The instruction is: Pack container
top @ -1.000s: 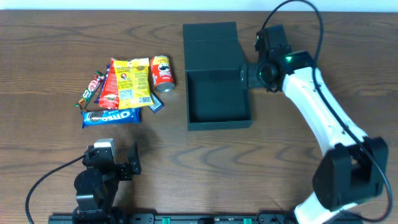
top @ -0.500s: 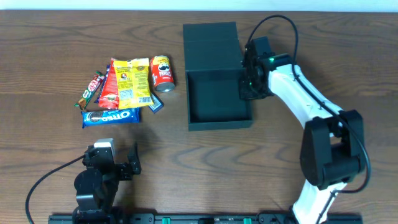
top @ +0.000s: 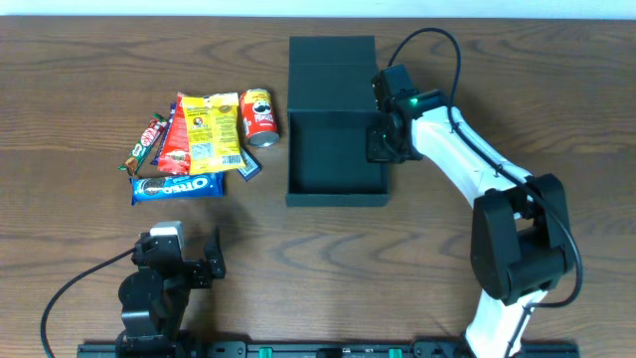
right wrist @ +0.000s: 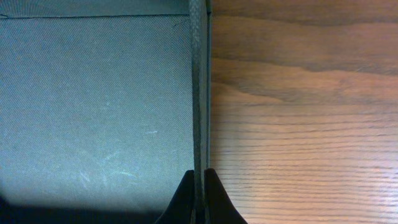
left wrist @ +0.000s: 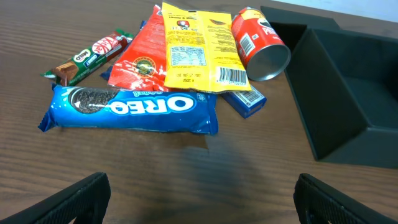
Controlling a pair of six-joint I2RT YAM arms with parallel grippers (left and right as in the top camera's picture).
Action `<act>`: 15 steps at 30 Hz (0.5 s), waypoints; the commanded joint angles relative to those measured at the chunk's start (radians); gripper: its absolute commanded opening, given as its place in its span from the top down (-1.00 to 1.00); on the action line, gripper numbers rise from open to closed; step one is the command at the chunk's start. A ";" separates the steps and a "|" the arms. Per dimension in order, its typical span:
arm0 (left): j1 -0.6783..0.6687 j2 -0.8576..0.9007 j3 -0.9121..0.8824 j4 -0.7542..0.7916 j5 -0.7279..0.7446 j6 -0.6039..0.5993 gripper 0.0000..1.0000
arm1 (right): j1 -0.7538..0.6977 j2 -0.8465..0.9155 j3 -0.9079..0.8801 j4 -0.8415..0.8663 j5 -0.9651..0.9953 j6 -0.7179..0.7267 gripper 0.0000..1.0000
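The dark container [top: 333, 149] lies open at the table's middle, its flap lid [top: 333, 62] folded back on the far side. My right gripper [top: 383, 140] is shut on the container's right wall; in the right wrist view the fingertips [right wrist: 199, 182] pinch that thin wall [right wrist: 199, 74], with the empty floor [right wrist: 93, 93] to the left. My left gripper [top: 194, 261] stands open near the front edge, nothing between its fingers [left wrist: 199, 184]. In the left wrist view the container [left wrist: 348, 93] shows at the right.
A snack pile lies left of the container: Oreo pack [top: 177, 186] [left wrist: 134, 109], yellow packet [top: 212, 131] [left wrist: 199, 46], red packet [top: 175, 144], KitKat bar [top: 144, 144] [left wrist: 87, 56], small Pringles can [top: 259, 116] [left wrist: 258, 43], small blue packet [top: 248, 167].
My right gripper came in from the right, shut on the container's right wall and slid the container a little to the left. The left arm has not moved.
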 commanded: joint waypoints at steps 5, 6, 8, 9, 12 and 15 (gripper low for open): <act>0.006 -0.006 -0.016 0.000 -0.003 -0.015 -0.91 | 0.066 0.033 -0.008 0.009 0.023 0.064 0.97; 0.006 -0.006 -0.016 0.000 -0.003 -0.015 -0.91 | 0.066 0.033 -0.008 0.009 0.024 0.053 0.97; 0.006 -0.006 -0.016 0.000 -0.003 -0.015 -0.91 | 0.063 0.033 -0.008 0.007 0.025 0.042 0.97; 0.006 -0.006 -0.016 0.000 -0.003 -0.015 -0.91 | 0.060 0.033 -0.008 0.005 0.024 0.042 0.97; 0.006 -0.006 -0.016 0.000 -0.003 -0.015 -0.91 | 0.055 0.033 -0.008 0.004 0.023 0.043 0.98; 0.006 -0.006 -0.016 0.000 -0.003 -0.015 -0.91 | 0.057 0.033 -0.008 0.005 0.024 0.042 0.61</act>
